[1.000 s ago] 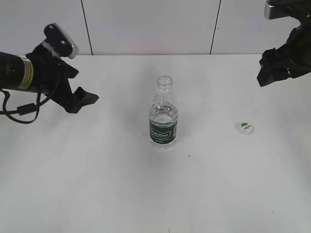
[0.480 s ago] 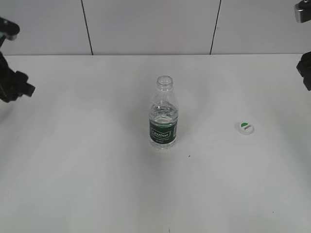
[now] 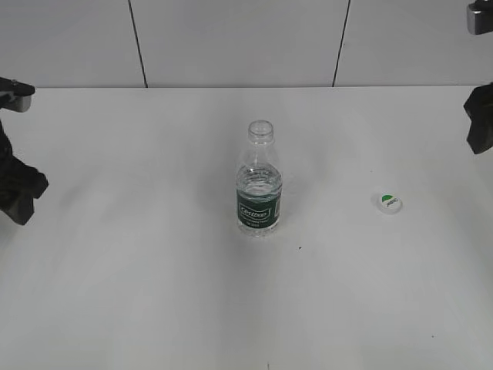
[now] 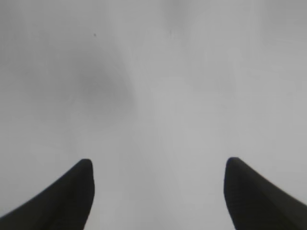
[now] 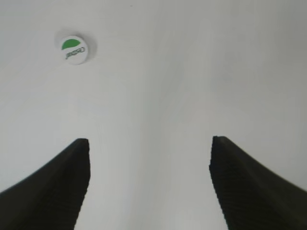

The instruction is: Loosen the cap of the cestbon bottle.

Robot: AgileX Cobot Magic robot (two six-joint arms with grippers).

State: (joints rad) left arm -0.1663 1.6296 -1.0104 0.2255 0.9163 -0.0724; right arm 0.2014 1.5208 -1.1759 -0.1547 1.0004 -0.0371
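The cestbon bottle (image 3: 259, 182) stands upright at the middle of the white table, its neck open with no cap on it. The cap (image 3: 390, 203) lies flat on the table to the bottle's right, green patch up; it also shows in the right wrist view (image 5: 76, 49) at the upper left. My left gripper (image 4: 158, 165) is open and empty over bare table; its arm (image 3: 17, 185) is at the far left edge. My right gripper (image 5: 149, 143) is open and empty, the cap ahead and to its left; its arm (image 3: 479, 116) is at the far right edge.
The white table (image 3: 154, 270) meets a pale panelled wall (image 3: 231, 42) at the back. Nothing else stands on the table.
Both arms have drawn back to the far left and right edges of the exterior view. The bottle and the cap have stayed where they were.
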